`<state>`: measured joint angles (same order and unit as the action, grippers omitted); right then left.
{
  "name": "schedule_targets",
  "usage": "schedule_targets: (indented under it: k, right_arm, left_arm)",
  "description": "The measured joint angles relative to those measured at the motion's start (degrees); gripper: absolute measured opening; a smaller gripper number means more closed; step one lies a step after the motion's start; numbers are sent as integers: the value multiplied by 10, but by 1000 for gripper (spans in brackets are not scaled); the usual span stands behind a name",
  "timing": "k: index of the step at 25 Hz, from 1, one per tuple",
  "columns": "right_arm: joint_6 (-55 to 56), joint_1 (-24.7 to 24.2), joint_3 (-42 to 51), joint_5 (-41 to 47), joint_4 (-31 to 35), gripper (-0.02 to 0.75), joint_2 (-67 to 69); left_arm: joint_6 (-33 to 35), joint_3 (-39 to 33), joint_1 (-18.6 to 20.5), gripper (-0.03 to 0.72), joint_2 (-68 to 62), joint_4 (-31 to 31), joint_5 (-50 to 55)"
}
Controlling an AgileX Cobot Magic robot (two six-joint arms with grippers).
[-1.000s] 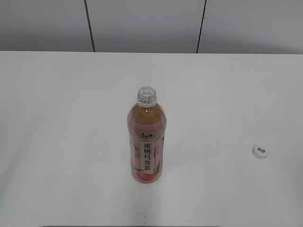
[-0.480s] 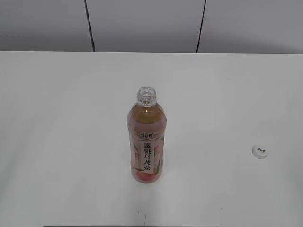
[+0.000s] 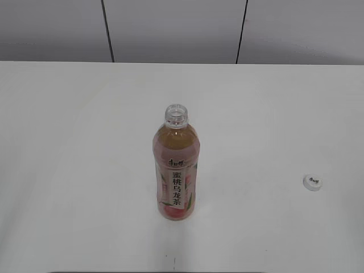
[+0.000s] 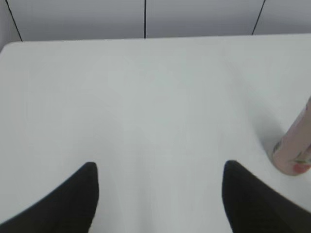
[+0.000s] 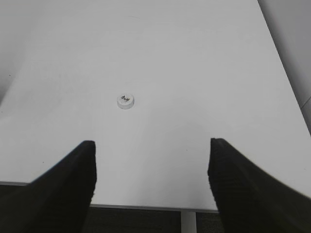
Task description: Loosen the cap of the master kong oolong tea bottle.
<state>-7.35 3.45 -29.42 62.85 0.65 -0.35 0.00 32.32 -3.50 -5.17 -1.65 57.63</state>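
1. Against the earlier exterior pictures, we see almost no change: the cap (image 3: 311,182) lies where it lay a second ago, and the master kong oolong tea bottle (image 3: 176,165) stands just as before.
2. The bottle is upright near the middle of the white table (image 3: 74,170), its threaded neck open and uncapped.
3. The cap lies flat on the table, well apart from the bottle, toward the right edge; the right wrist view shows it alone ahead of the fingers (image 5: 126,101).
4. Our left gripper (image 4: 158,194) is spread wide and holds nothing; the bottle's base (image 4: 294,153) shows at its right.
5. Our right gripper (image 5: 151,170) is likewise spread wide and empty, above the table's near edge.
6. Nothing stands between either gripper and the bottle or cap.
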Motion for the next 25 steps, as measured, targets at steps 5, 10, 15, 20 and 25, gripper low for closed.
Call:
schedule_targets:
  k: [5, 10, 15, 20, 25]
  right_arm:
    - [0, 0, 0, 0, 0, 544, 0]
    - [0, 0, 0, 0, 0, 544, 0]
    - [0, 0, 0, 0, 0, 544, 0]
    - [0, 0, 0, 0, 0, 544, 0]
    - [0, -1, 0, -1, 1, 544, 0]
  left_arm:
    - [0, -2, 0, 485, 0, -2, 7]
    - [0, -2, 0, 485, 0, -2, 7]
    - [0, -2, 0, 478, 0, -3, 7]
    - [0, -2, 8, 468, 5, -3, 7]
    - [0, -3, 21, 468, 54, -4, 9]
